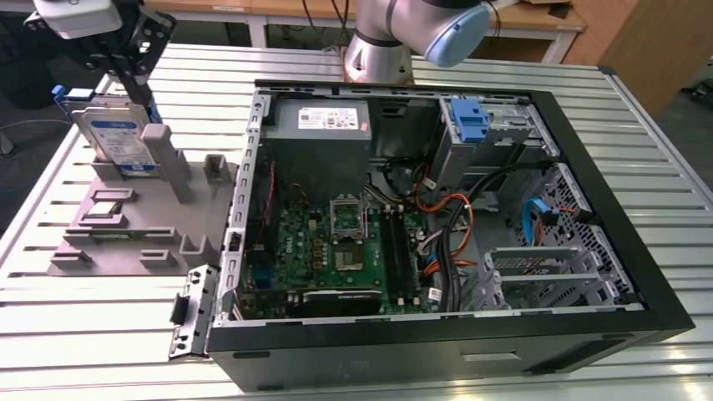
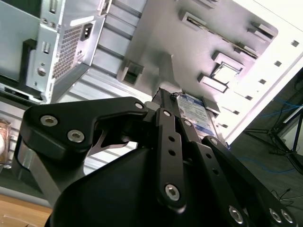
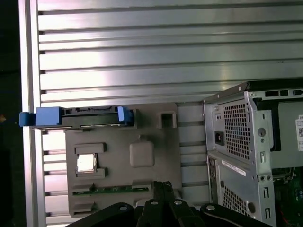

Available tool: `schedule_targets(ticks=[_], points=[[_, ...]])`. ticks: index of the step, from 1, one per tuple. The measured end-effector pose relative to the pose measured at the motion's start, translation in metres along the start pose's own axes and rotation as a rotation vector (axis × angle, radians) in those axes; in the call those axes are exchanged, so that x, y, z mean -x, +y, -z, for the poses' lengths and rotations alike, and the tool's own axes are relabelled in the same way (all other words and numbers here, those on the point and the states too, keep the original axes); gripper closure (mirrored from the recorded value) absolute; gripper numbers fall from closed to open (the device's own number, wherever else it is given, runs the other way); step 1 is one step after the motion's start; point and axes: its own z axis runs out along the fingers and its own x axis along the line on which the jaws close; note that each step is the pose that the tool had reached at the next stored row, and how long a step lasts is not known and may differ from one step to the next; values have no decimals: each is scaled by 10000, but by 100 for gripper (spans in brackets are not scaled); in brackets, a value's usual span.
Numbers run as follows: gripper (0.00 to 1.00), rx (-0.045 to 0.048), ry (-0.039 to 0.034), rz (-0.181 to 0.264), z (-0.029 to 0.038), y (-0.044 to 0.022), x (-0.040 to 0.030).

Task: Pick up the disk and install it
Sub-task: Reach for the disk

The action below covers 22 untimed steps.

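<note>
**The gripper [image 1: 139, 87] hangs just above the disk [image 1: 117, 138], its fingers pressed together and holding nothing.**

The disk stands on its edge in a slot of the grey holder [image 1: 123, 251], right under the tool, with open room over its top edge. Beside the tool, towards the exterior view's right, the open computer case [image 1: 446, 342] sits on the slatted table [image 1: 89, 368], its wall close to the holder.

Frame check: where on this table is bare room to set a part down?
Bare slats lie on the table between the grey fixture tray and the near edge, at the exterior view's left of the computer case, and along the strip on its other side. Crowded: the tray, where the gripper hangs over the upright disk, and the case's cabled inside.
</note>
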Motion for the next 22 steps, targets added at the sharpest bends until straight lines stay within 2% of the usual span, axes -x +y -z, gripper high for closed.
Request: schedule_targets(ticks=[5,11,17,22], points=[[89,-1,-1,-28,-16,-13,-188],[89,-2,-4,-71,-49,16,-323],[89,-4,-4,-120,-75,73,-393],[89,-4,-5,-119,-76,73,-394]])
